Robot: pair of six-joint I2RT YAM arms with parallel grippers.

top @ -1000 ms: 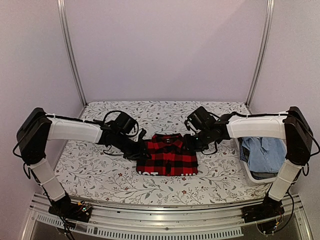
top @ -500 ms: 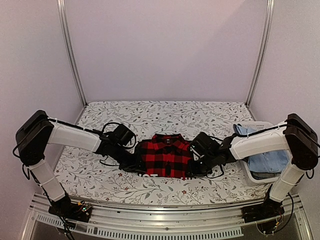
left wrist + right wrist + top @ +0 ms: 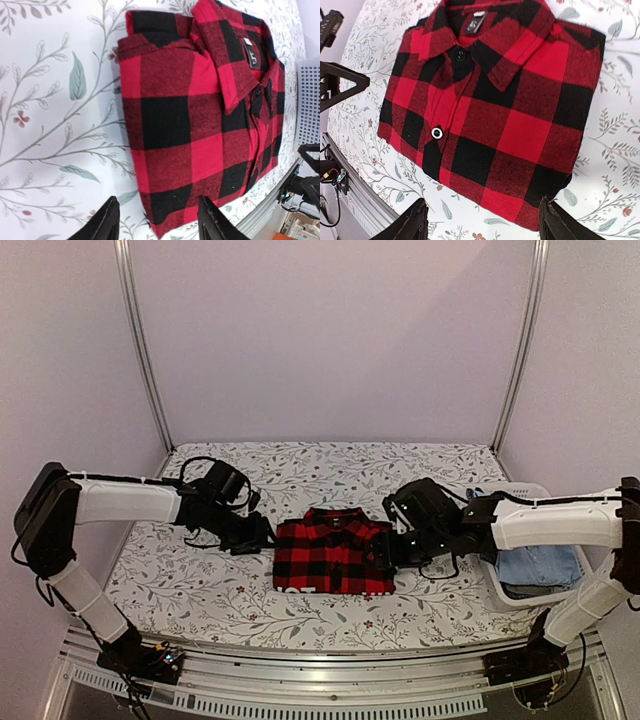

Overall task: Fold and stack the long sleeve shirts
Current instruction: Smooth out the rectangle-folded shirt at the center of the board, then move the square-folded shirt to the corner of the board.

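Observation:
A red-and-black check shirt [image 3: 333, 557] lies folded into a neat rectangle at the middle of the table, collar to the far side, buttons up. It fills the left wrist view [image 3: 200, 115] and the right wrist view [image 3: 490, 105]. My left gripper [image 3: 262, 537] is open and empty, just left of the shirt's left edge. My right gripper [image 3: 385, 553] is open and empty, at the shirt's right edge. Neither touches the cloth. In the wrist views the open fingers [image 3: 105, 222] [image 3: 412, 225] frame the shirt's near edge.
A white laundry basket [image 3: 497, 585] with blue shirts [image 3: 535, 550] in it stands at the right edge of the table. The table has a floral cloth [image 3: 180, 580]. The metal rail [image 3: 330, 665] runs along the near edge.
Both grippers have let go of the shirt and drawn back outward from its lower corners. The bottom of the shirt now lies folded flat.

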